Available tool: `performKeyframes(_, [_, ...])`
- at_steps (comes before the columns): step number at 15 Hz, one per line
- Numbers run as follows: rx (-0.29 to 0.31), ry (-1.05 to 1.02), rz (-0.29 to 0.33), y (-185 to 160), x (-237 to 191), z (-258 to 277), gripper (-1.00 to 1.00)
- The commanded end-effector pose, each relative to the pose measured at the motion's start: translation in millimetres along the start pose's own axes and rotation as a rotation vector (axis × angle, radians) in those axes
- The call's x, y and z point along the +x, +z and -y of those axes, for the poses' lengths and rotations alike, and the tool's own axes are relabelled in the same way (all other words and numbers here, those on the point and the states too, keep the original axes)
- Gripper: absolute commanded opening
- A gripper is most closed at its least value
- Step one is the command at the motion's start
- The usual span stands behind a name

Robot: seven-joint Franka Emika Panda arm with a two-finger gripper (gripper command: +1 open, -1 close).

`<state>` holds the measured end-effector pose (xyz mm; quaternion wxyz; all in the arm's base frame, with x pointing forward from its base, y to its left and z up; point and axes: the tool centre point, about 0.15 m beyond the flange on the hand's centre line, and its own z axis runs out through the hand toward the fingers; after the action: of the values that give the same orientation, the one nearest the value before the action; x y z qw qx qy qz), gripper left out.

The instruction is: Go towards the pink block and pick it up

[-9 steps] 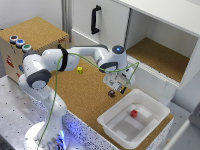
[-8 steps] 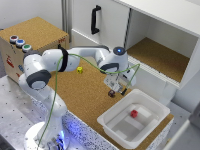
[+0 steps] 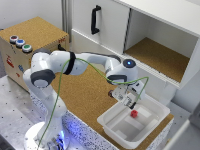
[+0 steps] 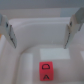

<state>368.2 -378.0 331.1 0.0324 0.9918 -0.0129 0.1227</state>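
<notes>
Smooth plastic on rough cork

The white tray (image 3: 150,107) looks like glossy plastic — the pink block (image 4: 46,70) matt — and the tabletop (image 3: 87,95) a grainy, cork-like board.

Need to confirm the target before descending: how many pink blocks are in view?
1. The pink block lies inside the white tray, below the open gripper; in the wrist view it sits lower than the fingertips. Others may be hidden behind the arm.
</notes>
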Motion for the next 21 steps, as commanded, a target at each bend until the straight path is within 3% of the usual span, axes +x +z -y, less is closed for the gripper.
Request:
performKeyframes(1, [0.055, -0.089, 0.089, 62, 10, -37, 1.0])
performKeyframes(8, [0.087, -0.177, 0.145, 106, 1, -35, 1.0])
performKeyframes(13, [0.091, -0.196, 0.168, 118, -7, -30, 1.0])
performKeyframes(14, [0.083, -0.205, 0.197, 123, -10, -27, -1.0])
performKeyframes(21, [0.066, -0.162, 0.215, 143, -10, -19, -1.0])
